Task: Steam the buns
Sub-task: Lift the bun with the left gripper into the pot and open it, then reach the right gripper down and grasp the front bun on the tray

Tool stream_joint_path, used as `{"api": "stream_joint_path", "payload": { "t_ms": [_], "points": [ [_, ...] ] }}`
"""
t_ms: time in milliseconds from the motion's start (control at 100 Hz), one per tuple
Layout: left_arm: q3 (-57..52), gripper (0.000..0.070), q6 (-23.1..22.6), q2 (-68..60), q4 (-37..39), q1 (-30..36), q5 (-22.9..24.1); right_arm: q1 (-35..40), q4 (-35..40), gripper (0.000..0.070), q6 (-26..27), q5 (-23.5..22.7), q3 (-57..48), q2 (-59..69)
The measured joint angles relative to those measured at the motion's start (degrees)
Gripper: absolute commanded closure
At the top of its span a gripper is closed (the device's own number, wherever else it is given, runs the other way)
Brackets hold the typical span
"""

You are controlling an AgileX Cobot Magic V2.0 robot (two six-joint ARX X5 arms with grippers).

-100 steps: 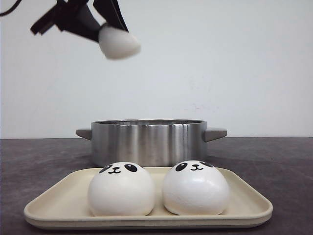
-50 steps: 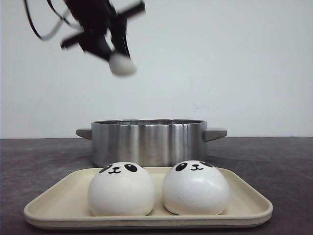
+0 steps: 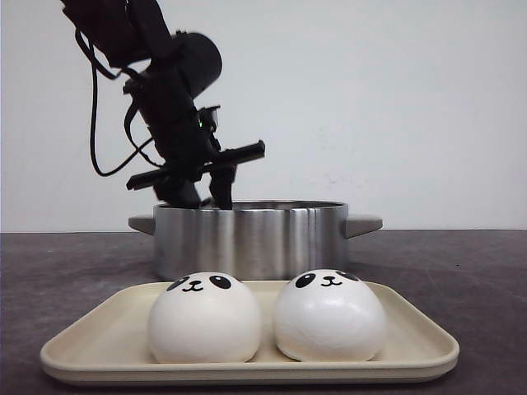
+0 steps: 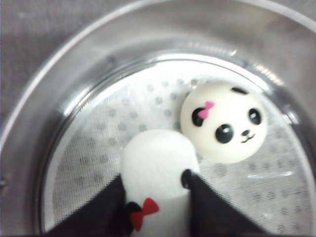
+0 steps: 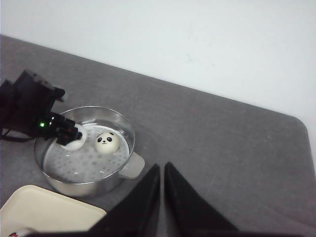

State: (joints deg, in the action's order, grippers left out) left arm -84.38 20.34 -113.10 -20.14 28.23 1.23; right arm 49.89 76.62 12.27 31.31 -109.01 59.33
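Two white panda buns, one on the left [image 3: 203,317] and one on the right [image 3: 329,315], sit on a cream tray [image 3: 247,366] in front. Behind stands a steel steamer pot [image 3: 251,239]. My left gripper [image 4: 157,192] reaches down into the pot [image 4: 74,98] and is opening to let go of a white bun with a red bow [image 4: 155,170], still between its fingers just above the perforated steamer floor. Another bun with a pink bow [image 4: 224,122] lies beside it in the pot. The right wrist view shows both buns, the one between my left gripper's fingers and the resting one [image 5: 108,141]. My right gripper [image 5: 162,170] is shut and empty, high above the table.
The pot has flat side handles, on the left [image 3: 142,223] and the right [image 3: 364,224]. The grey table [image 5: 222,148] stretches right of the pot up to a white wall [image 3: 395,107]. The left arm's cables [image 3: 103,140] hang above the pot's left side.
My left gripper has come down from high above with the bun in it and now reaches inside the pot. The tray buns have not moved.
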Motion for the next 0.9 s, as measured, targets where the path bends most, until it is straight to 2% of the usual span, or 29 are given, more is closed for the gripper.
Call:
{"api": "stream_joint_path", "payload": {
  "t_ms": [90, 160, 370, 470, 580, 670, 800, 900],
  "points": [
    [0.0, 0.0102, 0.0, 0.0, 1.0, 0.0, -0.1, 0.0, 0.1, 0.0692, 0.2, 0.0, 0.0, 0.0],
    [-0.4, 0.0051, 0.0, 0.0, 2.1, 0.1, -0.1, 0.0, 0.1, 0.0692, 0.2, 0.0, 0.0, 0.0],
    [-3.0, 0.0058, 0.0, 0.0, 0.9, -0.1, -0.1, 0.0, 0.1, 0.0692, 0.2, 0.0, 0.1, 0.0],
    [-5.0, 0.0076, 0.0, 0.2, -1.0, -0.1, -1.6, 0.0, 0.1, 0.0692, 0.2, 0.0, 1.0, -0.1],
    [-6.0, 0.0116, 0.0, 2.6, -4.1, 0.2, -1.7, 0.0, 0.1, 0.0692, 0.3, 0.2, 4.3, -0.1],
    [-6.0, 0.0117, 0.0, 6.8, -6.2, 0.7, -1.7, 0.0, -0.2, 0.0692, 0.3, 0.2, 9.4, 0.0],
    [-6.4, 0.0116, -0.3, 14.7, -10.4, 1.9, -1.0, 0.0, -6.7, 0.0692, 2.1, -0.2, 19.6, 0.4],
    [-6.5, 0.0116, -1.5, 21.0, -14.2, 3.2, -0.3, -0.1, -13.6, 0.0692, 6.2, -5.2, 29.3, 1.4]
  ]
}}
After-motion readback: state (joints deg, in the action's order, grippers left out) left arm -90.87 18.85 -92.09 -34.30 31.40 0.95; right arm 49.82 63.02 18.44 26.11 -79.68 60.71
